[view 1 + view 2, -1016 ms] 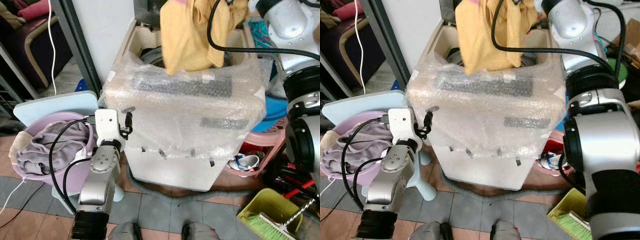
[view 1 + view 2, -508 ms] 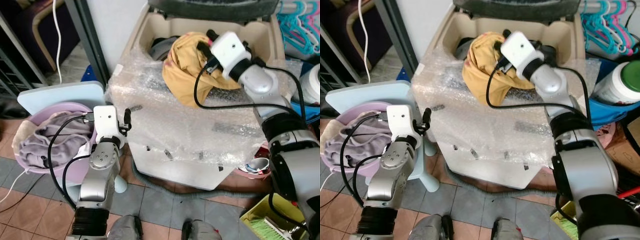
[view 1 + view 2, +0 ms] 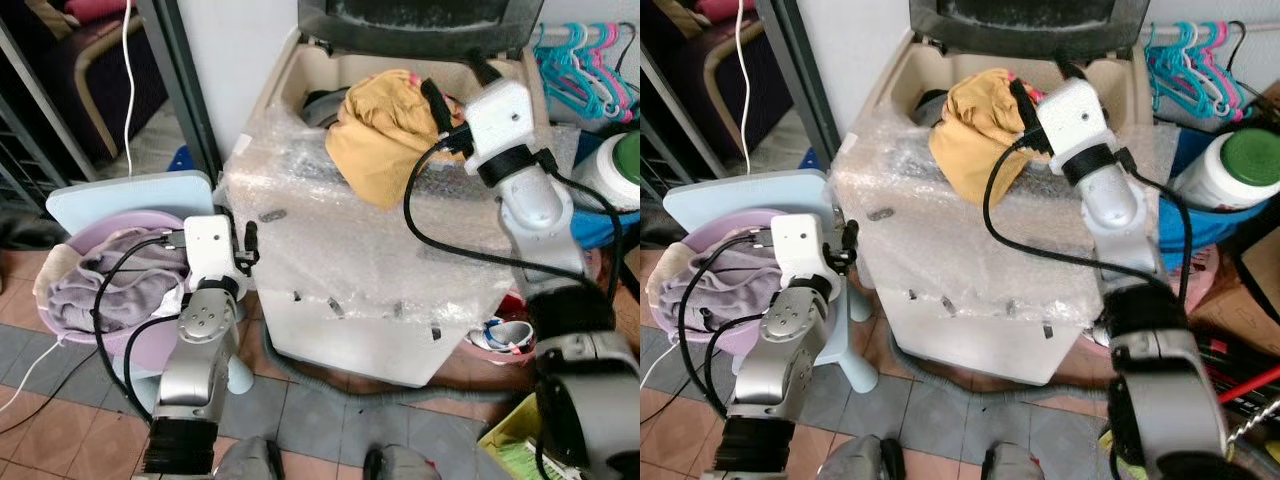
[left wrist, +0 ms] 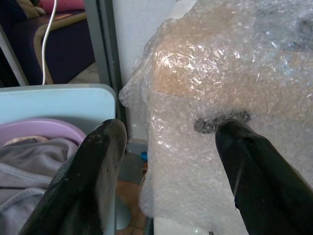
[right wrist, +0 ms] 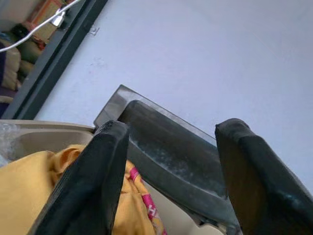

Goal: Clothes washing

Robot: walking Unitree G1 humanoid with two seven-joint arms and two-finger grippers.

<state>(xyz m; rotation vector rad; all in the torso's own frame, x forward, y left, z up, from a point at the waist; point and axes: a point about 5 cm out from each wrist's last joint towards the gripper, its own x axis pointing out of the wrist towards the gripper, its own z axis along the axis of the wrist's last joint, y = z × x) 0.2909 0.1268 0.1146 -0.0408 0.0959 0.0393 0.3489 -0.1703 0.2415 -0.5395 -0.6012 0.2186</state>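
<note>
A top-loading washing machine (image 3: 380,250) wrapped in bubble wrap stands before me with its dark lid (image 3: 420,25) raised. A yellow garment (image 3: 385,130) lies over the tub's front rim and hangs onto the wrapped top panel. My right gripper (image 3: 452,85) hovers open just right of the garment, and its wrist view has the yellow cloth (image 5: 39,196) beside one finger with nothing between the fingers. My left gripper (image 3: 248,245) is open and empty by the machine's left front corner (image 4: 205,98). A pink basin (image 3: 100,222) holds grey clothes (image 3: 95,290) at the left.
The basin rests on a light blue stool (image 3: 130,195). Plastic hangers (image 3: 585,60) and a white jar with a green lid (image 3: 620,165) are at the right. A grey hose (image 3: 330,375) lies on the tiled floor. A dark metal post (image 3: 185,90) rises left of the machine.
The right arm brought the yellow garment down from high above the machine onto the tub rim, then let go and drew back to the right. The camera view has shifted. The left arm stayed put.
</note>
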